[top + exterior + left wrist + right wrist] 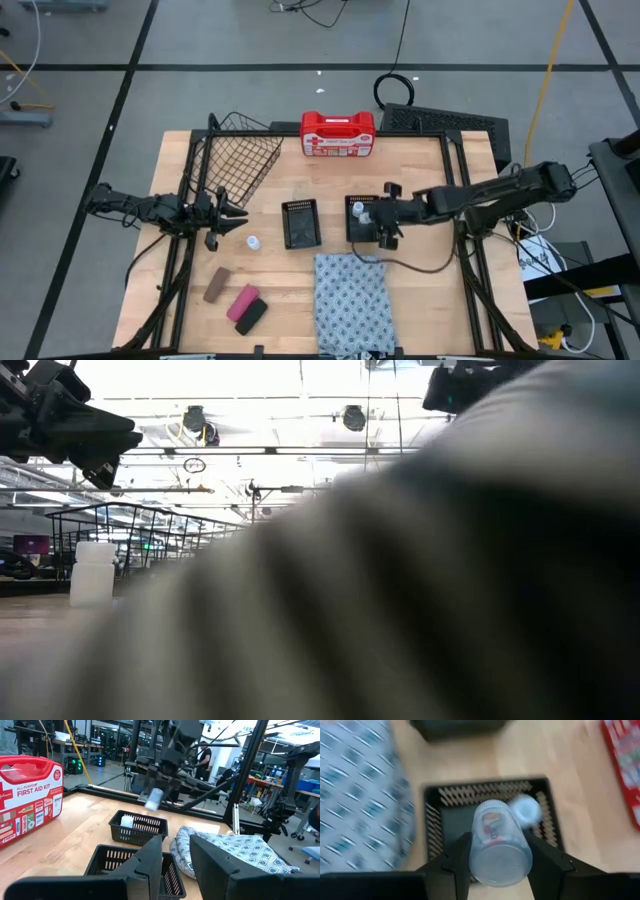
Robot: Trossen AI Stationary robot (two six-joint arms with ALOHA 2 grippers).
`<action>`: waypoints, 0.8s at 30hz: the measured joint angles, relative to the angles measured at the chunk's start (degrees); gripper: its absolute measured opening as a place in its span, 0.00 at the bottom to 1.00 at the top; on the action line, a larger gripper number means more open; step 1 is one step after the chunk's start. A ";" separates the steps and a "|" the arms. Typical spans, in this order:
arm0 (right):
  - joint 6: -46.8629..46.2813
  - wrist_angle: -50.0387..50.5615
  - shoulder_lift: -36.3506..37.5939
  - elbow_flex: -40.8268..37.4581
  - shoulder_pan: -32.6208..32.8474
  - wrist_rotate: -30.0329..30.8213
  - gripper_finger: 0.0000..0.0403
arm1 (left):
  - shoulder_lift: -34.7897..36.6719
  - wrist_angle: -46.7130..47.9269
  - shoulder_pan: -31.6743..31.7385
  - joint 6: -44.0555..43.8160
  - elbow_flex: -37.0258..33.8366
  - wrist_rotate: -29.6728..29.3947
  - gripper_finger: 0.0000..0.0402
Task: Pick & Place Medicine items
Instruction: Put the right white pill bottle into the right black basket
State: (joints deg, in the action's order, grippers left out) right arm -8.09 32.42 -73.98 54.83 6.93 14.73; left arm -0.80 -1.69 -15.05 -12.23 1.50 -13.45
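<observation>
My right gripper (377,226) is shut on a whitish round bottle (499,845) above the right black mesh tray (352,232). A second whitish bottle (526,810) lies in that tray. A third bottle (253,243) stands on the table near my left gripper (232,215), which is open and empty; it also shows in the low view (92,572). A brown block (216,284), a pink block (242,300) and a black block (252,318) lie on the table at the near left. My right gripper pinches the bottle's round sides (472,851) between its two fingers (542,857). The fingers come from above, pointing down. The bottle lies along them, its base toward the wrist and its cap end toward the tray. It is lifted clear of the tray (154,799).
A second black mesh tray (301,236) stands at the table's middle. A patterned cloth (350,300) lies at the near edge and fills most of the low view. A red-and-white first aid case (338,133) and a wire basket (240,160) stand at the far side.
</observation>
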 joint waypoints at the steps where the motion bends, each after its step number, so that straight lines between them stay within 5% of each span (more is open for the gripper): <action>1: 0.28 2.45 -0.38 0.99 -1.00 -0.15 0.35 | 0.00 0.01 0.00 0.01 0.00 0.00 0.27; 9: 4.60 8.91 -4.49 2.71 -7.96 -8.93 0.35 | 0.02 0.02 0.02 0.00 0.00 0.00 0.27; 24: 8.36 7.50 -12.63 3.06 -10.72 -8.93 0.35 | 0.02 0.00 0.01 0.02 0.00 0.00 0.27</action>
State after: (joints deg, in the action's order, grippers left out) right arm 0.27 39.92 -86.61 57.89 -3.79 5.80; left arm -0.78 -1.69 -15.04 -12.21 1.50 -13.45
